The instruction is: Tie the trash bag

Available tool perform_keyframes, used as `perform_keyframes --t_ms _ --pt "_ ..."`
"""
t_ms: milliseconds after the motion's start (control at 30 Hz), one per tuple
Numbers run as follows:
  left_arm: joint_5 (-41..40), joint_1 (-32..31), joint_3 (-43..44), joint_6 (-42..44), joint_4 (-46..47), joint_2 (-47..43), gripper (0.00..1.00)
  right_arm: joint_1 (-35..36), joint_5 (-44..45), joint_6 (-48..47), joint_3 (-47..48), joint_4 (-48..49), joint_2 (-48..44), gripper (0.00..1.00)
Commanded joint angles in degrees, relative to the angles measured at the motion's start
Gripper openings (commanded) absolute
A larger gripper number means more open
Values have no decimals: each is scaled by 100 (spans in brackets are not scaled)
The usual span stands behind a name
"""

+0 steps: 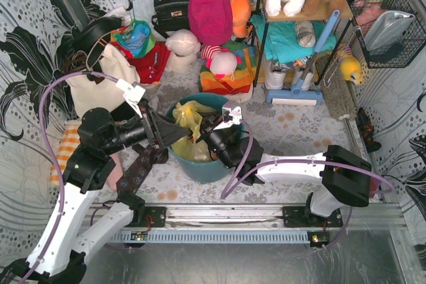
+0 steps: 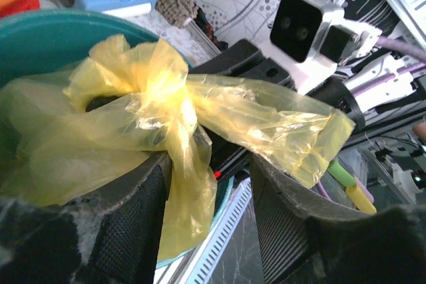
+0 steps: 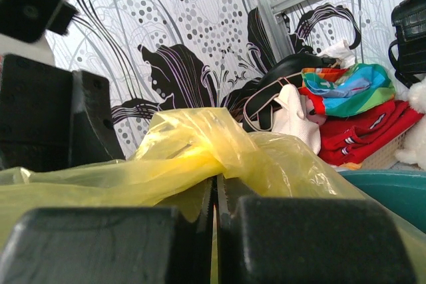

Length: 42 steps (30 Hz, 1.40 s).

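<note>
The trash bag (image 1: 188,119) is thin yellow-green plastic inside the teal round bin (image 1: 200,167), its top gathered into a twisted bunch (image 2: 158,98). My left gripper (image 1: 173,136) reaches in from the left. It is open in the left wrist view (image 2: 208,181), and one loose strand of the bag (image 2: 190,197) hangs between the jaws against the left finger (image 2: 133,211). My right gripper (image 1: 204,136) comes from the right and is shut on a flap of the bag (image 3: 193,147), with a thin sliver of plastic pinched between its pads (image 3: 215,194).
A white tote bag (image 1: 100,81) with black straps stands at back left. Red and colourful cloths, handbags and plush toys (image 1: 213,18) crowd the back. A shelf and a blue mop (image 1: 303,81) are at back right. A striped cloth (image 1: 65,147) and a dark strap (image 1: 136,167) lie left of the bin.
</note>
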Motion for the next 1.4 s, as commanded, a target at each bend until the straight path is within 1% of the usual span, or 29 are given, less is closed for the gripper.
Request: perform_keyframes --t_ms 0,133,267,433,500,567,667,767,833,900,1000,1133,1267,1367 --pt "-435 25 543 384 -328 48 59 17 -83 56 122 334 30 0" --pt "-665 25 736 272 -223 11 60 17 -83 70 140 306 39 0" --pt "-1067 29 867 100 -84 -3 60 17 -89 77 135 283 32 0" --pt "-1868 24 954 22 -334 121 60 17 -98 70 134 258 -12 0" --pt "-1989 31 884 20 -396 188 60 17 -106 77 135 254 -23 0" --pt "-1897 28 769 29 -388 202 60 17 -108 93 144 242 -22 0" --pt "-1525 31 581 22 -260 145 59 21 -109 86 151 231 -30 0" --pt "-1115 28 412 3 -174 55 53 17 -92 59 161 229 -31 0" --pt "-863 27 287 -34 -101 -9 51 17 -91 51 170 232 -23 0" --pt "-725 26 94 -96 9 -113 44 17 -91 36 179 249 -6 0" --pt "-580 25 -81 -157 92 -204 29 17 -91 27 212 267 33 0" --pt "-366 30 -334 -338 227 -272 19 17 -124 4 214 336 65 0" --pt "-350 25 -498 -423 322 -307 17 17 -143 -5 180 417 83 0" --pt "-325 25 -483 -401 268 -261 20 17 -144 10 179 405 83 0"
